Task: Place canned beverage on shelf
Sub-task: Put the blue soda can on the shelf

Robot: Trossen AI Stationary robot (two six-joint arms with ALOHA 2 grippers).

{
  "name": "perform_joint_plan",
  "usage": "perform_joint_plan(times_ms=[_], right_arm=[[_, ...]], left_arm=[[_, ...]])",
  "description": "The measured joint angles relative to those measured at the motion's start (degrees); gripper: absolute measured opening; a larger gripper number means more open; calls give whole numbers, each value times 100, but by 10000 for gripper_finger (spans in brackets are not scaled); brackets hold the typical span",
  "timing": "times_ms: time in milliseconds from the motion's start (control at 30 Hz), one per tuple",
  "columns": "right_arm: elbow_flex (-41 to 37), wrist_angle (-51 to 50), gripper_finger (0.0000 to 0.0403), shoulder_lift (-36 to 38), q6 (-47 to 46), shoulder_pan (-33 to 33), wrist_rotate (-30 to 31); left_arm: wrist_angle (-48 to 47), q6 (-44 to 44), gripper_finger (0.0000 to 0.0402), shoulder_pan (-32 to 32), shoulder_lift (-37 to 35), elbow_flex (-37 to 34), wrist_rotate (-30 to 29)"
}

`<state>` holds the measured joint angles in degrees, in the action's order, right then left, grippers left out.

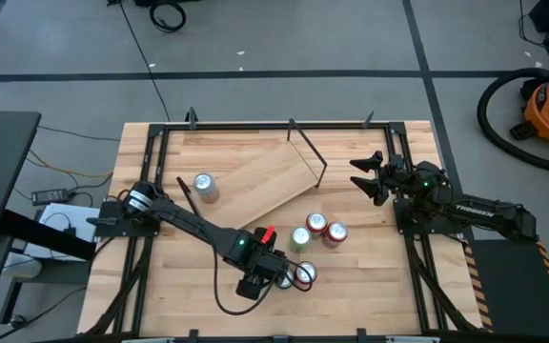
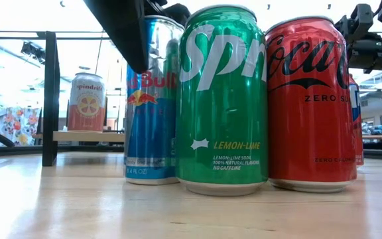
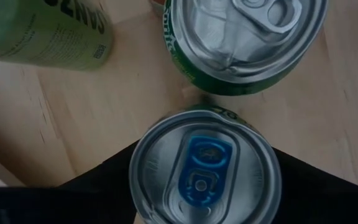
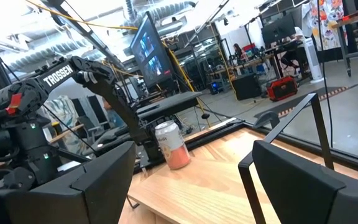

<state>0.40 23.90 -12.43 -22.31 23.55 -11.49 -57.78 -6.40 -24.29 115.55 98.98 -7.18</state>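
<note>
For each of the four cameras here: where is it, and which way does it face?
High: overhead, straight down; both arms, shelf.
Low: table height, level across; Red Bull can, Sprite can, Coca-Cola Zero can, an arm above.
Left wrist: looks down; left gripper around the Red Bull can's top.
Right wrist: looks across; right gripper, left arm, Spindrift can.
Shared: low and right wrist both see the Spindrift can.
</note>
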Motion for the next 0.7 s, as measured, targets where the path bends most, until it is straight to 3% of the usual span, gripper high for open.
perform_joint_plan(times_ms=[700], right_arm=[[-2, -30, 334, -2, 1, 1, 2]], left_arm=[[-669, -324, 248, 169, -280, -11, -4]])
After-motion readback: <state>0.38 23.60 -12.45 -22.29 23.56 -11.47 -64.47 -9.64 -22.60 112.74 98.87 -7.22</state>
